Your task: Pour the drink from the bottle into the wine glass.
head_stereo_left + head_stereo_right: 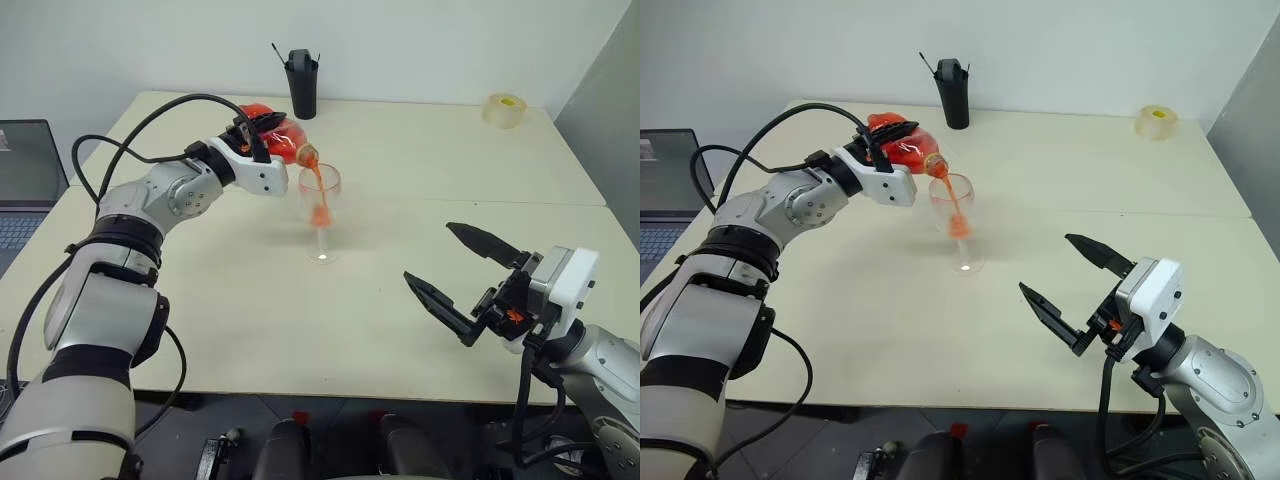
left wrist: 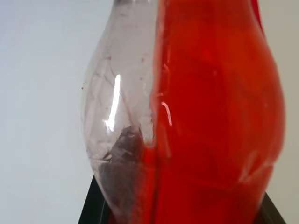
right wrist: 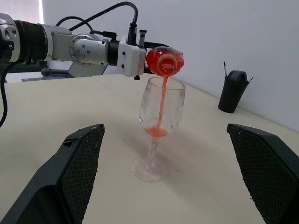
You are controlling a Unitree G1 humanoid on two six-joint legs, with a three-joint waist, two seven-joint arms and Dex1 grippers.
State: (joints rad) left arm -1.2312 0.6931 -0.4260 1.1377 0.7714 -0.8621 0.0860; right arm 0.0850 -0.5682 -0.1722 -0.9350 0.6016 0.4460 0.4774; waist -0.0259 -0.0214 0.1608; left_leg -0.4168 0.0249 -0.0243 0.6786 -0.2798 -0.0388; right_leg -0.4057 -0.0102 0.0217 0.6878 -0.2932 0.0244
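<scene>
i have the bottle (image 1: 272,134) tipped over on its side with its neck hanging just above the rim of the glass (image 1: 320,212), because that is the only way the drink (image 3: 161,105) will run out in a thin stream and land inside the bowl rather than on the table (image 1: 400,330). the stream falls from the mouth down into the bowl, and a small red pool sits at the bottom of it, so i judge the pour is under way with most of the liquid in the bottle yet to go. the glass stands upright on its foot near the middle of the table, untouched by either of my hands, which means a nudge from the neck could topple it; keeping the mouth above the rim and not against it seems wise. my left gripper (image 1: 262,140) is clamped tight around the body of the bottle, fingers (image 2: 96,210) pressed to its sides. my right gripper (image 1: 460,282) hangs well apart from the glass, over the near edge of the table, its two black fingers (image 3: 77,172) spread wide, holding and touching nothing. a black cup (image 1: 302,82) and a tape roll (image 1: 505,109) sit at the far edge, out of the way.
</scene>
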